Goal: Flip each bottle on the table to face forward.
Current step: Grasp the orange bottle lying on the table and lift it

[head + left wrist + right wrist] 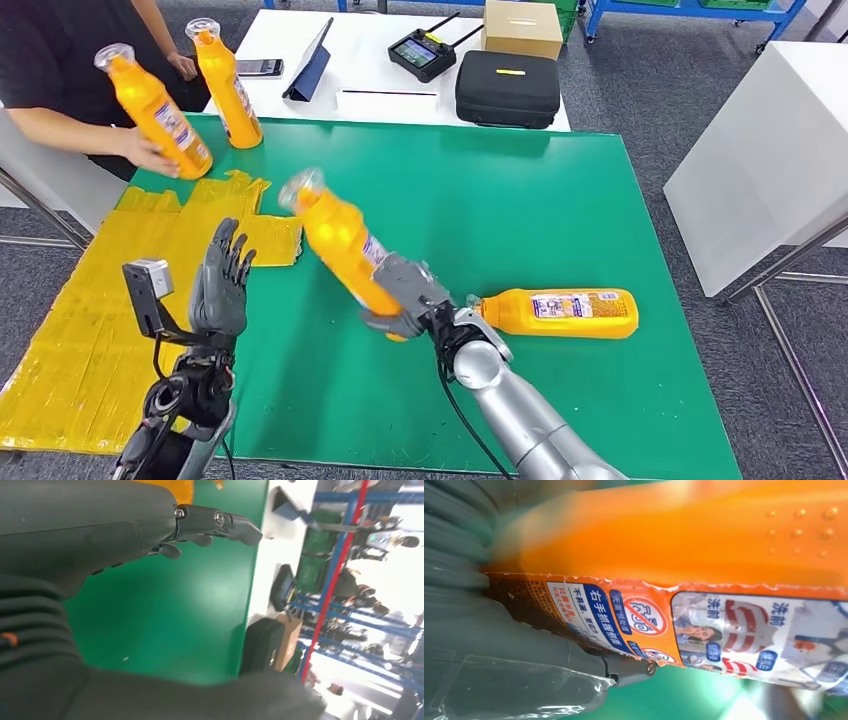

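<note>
My right hand (405, 296) grips the lower body of an orange bottle (338, 240) with a clear cap, tilted above the green mat (520, 210). Its printed label (704, 625) shows close up in the right wrist view. A second orange bottle (560, 312) lies on its side on the mat to the right of that hand. My left hand (222, 285) is raised over the mat's left part with fingers apart and nothing in it; its fingers (220, 525) show above the mat. A person (60, 70) at the far left holds a tilted orange bottle (155, 110); another (226, 85) stands upright beside it.
Yellow plastic sheeting (90, 310) covers the mat's left edge. A white table (380, 70) behind carries a black case (507, 88), a controller (423, 52), a cardboard box (522, 28), a tablet (310, 50) and a phone (260, 67). A white cabinet (770, 150) stands to the right.
</note>
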### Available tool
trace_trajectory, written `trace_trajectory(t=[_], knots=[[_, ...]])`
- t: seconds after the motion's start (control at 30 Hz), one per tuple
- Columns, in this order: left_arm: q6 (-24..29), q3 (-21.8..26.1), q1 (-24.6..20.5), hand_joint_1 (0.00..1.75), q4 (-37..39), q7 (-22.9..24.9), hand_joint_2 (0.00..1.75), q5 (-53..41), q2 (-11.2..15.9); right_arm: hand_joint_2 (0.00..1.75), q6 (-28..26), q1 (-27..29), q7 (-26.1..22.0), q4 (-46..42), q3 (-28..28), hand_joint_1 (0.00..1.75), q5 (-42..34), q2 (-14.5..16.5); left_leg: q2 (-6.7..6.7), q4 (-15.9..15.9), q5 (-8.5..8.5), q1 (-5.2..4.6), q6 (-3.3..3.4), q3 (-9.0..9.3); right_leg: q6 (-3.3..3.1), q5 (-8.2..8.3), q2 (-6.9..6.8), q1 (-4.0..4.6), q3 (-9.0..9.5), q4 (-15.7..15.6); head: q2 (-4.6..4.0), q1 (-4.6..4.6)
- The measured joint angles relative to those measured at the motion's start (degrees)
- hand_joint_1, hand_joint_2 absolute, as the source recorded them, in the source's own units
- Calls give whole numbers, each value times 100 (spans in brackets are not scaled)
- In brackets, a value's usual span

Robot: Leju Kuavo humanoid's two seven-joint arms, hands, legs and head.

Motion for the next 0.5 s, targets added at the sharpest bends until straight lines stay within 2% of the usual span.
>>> trace_trajectory(t=[0.2, 0.5], knots=[[-72, -114, 202, 0, -284, 7, 175, -10, 2, 175, -255, 247, -32, -970, 27, 175, -130, -108, 0, 0, -1, -2, 0, -15, 0, 0, 0, -3, -14, -1, 0, 1], [-127, -313, 262, 0, -466, 5, 175, -160, -66, 175, -404, 338, -7, -1334, 135, 175, -131, -192, -3, 0, 0, -2, 0, -16, 1, 1, 0, -2, -14, -1, 0, 0]])
